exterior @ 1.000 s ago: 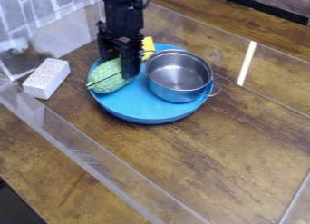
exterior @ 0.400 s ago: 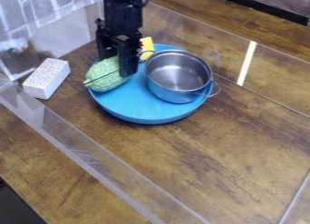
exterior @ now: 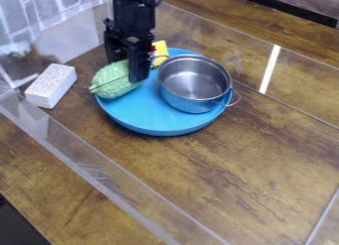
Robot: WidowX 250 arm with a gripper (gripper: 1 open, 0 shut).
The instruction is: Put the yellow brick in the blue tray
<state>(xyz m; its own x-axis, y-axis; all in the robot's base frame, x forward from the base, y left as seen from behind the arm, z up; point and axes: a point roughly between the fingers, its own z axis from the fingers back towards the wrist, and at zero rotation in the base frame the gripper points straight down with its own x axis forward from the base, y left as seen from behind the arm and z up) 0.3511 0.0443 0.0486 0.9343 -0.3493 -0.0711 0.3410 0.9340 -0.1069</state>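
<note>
The hand point(exterior: 135, 68) points straight down over the far left part of the blue tray point(exterior: 149, 117), its fingers standing apart; whether they pinch the yellow brick point(exterior: 159, 53) cannot be told. The brick shows only as a sliver just right of the fingers, over the tray's rim, beside the steel pot point(exterior: 196, 83) and green vegetable point(exterior: 114, 80). To finish cleanly, release gently and lift straight up, clear of both neighbours. The brick's long axis and facing are mostly hidden.
</note>
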